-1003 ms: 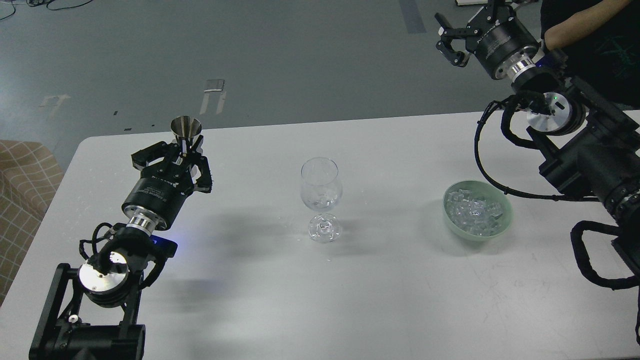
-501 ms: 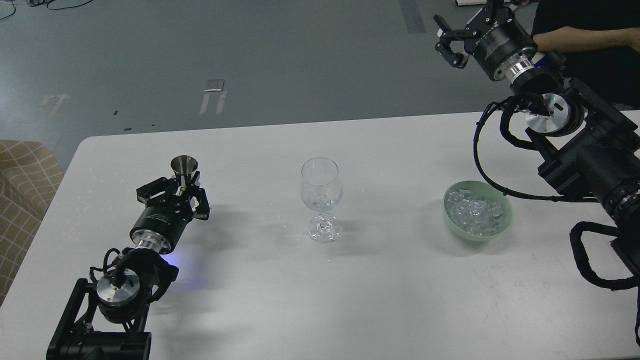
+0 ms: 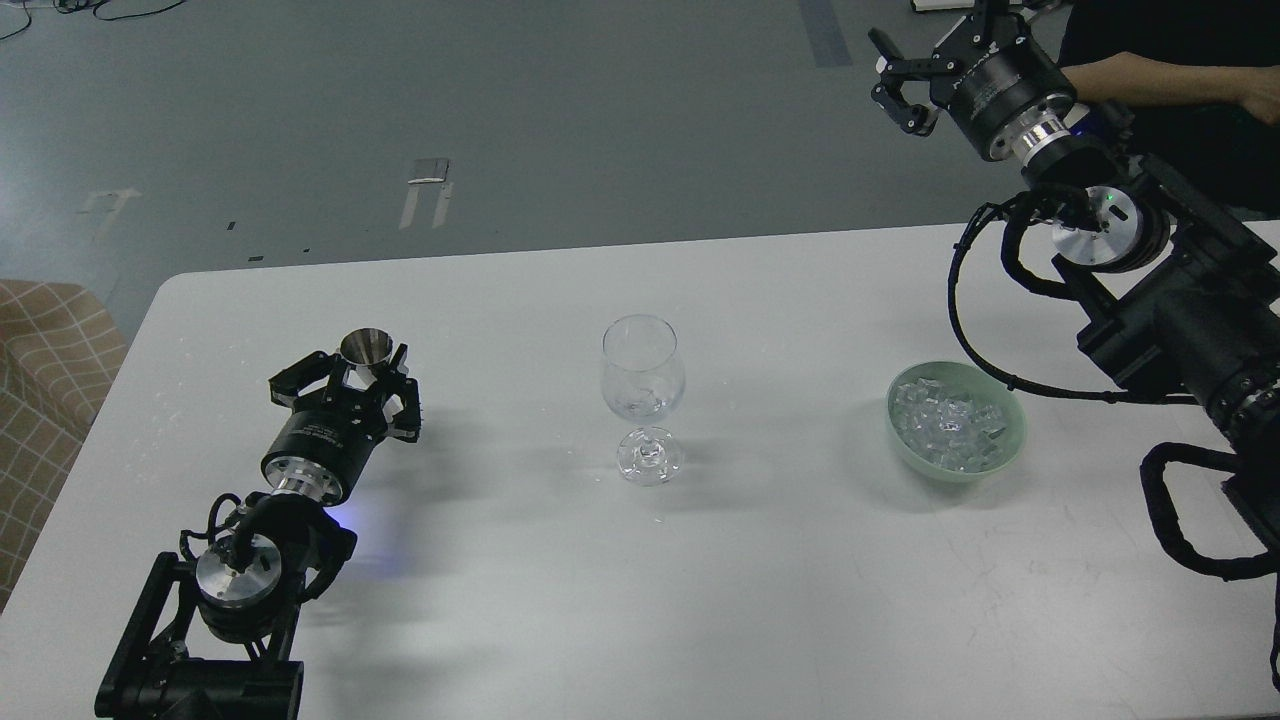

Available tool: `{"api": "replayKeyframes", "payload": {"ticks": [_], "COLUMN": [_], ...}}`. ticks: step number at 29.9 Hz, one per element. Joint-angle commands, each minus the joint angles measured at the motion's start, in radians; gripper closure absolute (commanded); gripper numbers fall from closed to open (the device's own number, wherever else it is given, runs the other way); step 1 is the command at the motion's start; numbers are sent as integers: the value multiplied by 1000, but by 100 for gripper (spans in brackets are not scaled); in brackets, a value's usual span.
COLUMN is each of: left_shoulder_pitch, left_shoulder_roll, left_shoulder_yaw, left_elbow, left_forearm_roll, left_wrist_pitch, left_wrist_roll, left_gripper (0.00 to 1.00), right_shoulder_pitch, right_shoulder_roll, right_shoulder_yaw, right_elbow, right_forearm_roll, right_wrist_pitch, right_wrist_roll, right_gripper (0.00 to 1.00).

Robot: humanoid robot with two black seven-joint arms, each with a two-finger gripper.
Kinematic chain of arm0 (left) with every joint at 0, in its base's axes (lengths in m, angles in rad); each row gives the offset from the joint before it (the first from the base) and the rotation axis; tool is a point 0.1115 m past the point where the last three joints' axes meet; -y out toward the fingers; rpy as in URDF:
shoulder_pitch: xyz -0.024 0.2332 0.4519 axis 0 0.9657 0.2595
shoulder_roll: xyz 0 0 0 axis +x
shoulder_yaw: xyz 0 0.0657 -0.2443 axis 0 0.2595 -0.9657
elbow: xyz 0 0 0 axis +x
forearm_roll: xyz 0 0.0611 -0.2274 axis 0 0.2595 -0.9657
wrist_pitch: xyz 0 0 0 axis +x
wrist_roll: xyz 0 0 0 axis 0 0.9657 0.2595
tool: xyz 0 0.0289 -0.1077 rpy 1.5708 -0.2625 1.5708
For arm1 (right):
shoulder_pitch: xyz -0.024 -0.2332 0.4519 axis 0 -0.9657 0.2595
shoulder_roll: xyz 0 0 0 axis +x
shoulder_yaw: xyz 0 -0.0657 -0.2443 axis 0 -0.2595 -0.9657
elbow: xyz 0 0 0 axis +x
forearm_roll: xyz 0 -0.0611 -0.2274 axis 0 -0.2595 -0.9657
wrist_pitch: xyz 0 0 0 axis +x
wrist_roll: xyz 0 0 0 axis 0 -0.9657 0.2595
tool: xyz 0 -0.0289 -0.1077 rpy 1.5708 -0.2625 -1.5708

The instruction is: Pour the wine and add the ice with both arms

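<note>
A clear stemmed wine glass (image 3: pixel 642 372) stands upright in the middle of the white table (image 3: pixel 780 600); it looks empty. The ice (image 3: pixel 950 418) fills a pale green bowl (image 3: pixel 1019 428) to its right. My left gripper (image 3: pixel 352 385) is low over the table's left side, well left of the glass. It is opening around a small steel measuring cup (image 3: pixel 366 347), mouth up. My right gripper (image 3: pixel 900 85) is open and empty. It is held high beyond the table's far right edge, far above and behind the bowl.
A person's bare arm (image 3: pixel 1170 85) reaches in at the top right, behind my right arm. A chequered tan cushion (image 3: pixel 45 390) sits off the table's left edge. Grey floor lies beyond the far edge.
My left gripper has come down and back toward me with the steel cup, from raised to low over the table. My right gripper has barely moved. The person's arm has shifted.
</note>
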Motion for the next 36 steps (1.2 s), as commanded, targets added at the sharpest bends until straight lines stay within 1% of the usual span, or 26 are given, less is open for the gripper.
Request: {"api": "replayKeyframes", "payload": {"ticks": [1, 7, 8, 9, 15, 18, 20, 24, 26, 28, 32, 36], "left_shoulder_pitch": [-1, -1, -1, -3, -3, -6, -9, -12, -11, -9, 3, 29], "left_shoulder_roll": [0, 0, 1, 1, 1, 1, 0, 1, 6, 21, 69, 106], "left_shoulder_yaw": [1, 3, 3, 4, 4, 6, 7, 7, 7, 4, 3, -8], "left_elbow": [5, 5, 5, 7, 5, 5, 5, 4, -9, -27, -79, -154], "left_forearm_roll": [3, 3, 5, 5, 5, 5, 5, 5, 6, 6, 3, -1], "left_wrist_pitch": [0, 0, 0, 0, 1, 1, 1, 1, 1, 0, 0, 0], "left_wrist_roll": [0, 0, 0, 0, 0, 0, 0, 0, 3, 11, 21, 69], "left_gripper": [59, 56, 55, 50, 41, 35, 27, 18, 7, 4, 3, 3], "right_shoulder_pitch": [1, 1, 1, 1, 1, 2, 1, 2, 2, 2, 1, 1], "right_shoulder_roll": [0, 0, 0, 0, 0, 0, 0, 0, -2, -3, -8, -14], "right_shoulder_yaw": [0, 0, 0, 0, 0, 0, 0, 0, 0, 0, 0, 0], "right_elbow": [0, 0, 0, 0, 0, 0, 0, 0, 0, 0, 0, 2], "right_forearm_roll": [0, 0, 0, 0, 0, 0, 0, 0, 0, 0, 0, 2], "right_wrist_pitch": [0, 0, 0, 0, 0, 0, 0, 0, 0, 0, 0, 0], "right_wrist_roll": [0, 0, 0, 0, 0, 0, 0, 0, 0, 0, 0, -2], "right_gripper": [0, 0, 0, 0, 0, 0, 0, 0, 0, 0, 0, 0]}}
